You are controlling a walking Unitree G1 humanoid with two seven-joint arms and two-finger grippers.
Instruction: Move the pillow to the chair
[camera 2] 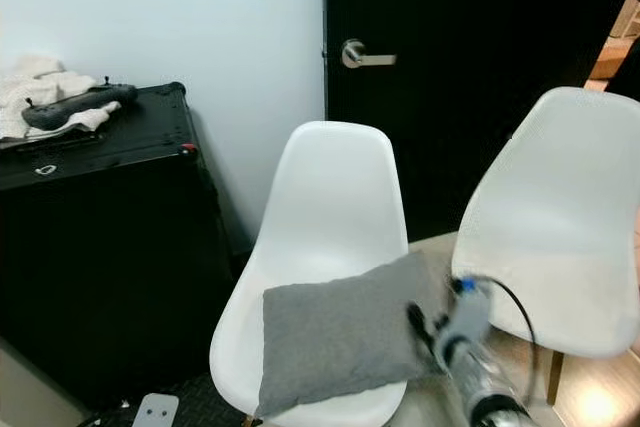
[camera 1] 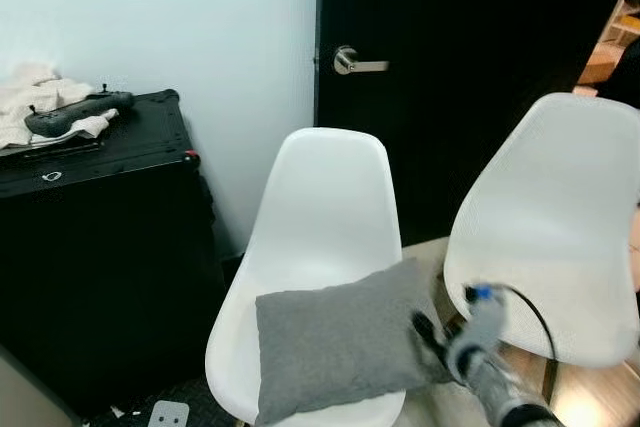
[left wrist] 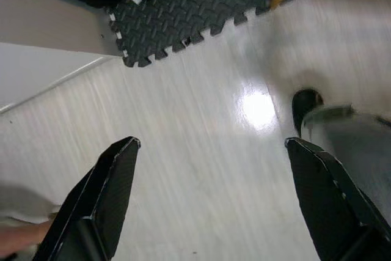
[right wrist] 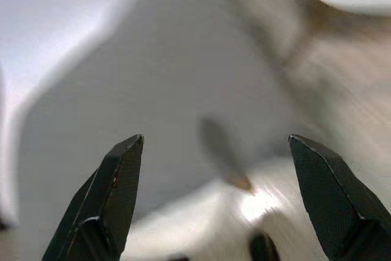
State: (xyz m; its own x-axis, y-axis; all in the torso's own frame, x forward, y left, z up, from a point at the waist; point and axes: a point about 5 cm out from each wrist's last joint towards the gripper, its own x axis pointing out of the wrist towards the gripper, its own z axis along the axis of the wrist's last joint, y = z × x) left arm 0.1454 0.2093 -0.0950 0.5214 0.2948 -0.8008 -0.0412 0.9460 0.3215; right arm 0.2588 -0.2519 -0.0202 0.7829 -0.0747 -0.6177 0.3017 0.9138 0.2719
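A grey pillow [camera 1: 340, 342] lies flat on the seat of a white shell chair [camera 1: 330, 197], its right corner hanging a little over the seat's edge. My right gripper [camera 1: 427, 332] hovers just off that right corner. In the right wrist view its black fingers [right wrist: 116, 187] stand wide apart, open, with the blurred grey pillow [right wrist: 140, 120] beyond them and nothing between them. My left gripper [left wrist: 211, 145] is open too and points down at the pale floor [left wrist: 183, 169].
A second white chair [camera 1: 560, 237] stands close on the right, beside my right arm. A black cabinet [camera 1: 100, 247] on the left carries towels and a dark controller [camera 1: 70, 112]. Behind the chairs is a black door [camera 1: 470, 67]. Dark foam matting [left wrist: 195, 10] covers the floor near the cabinet.
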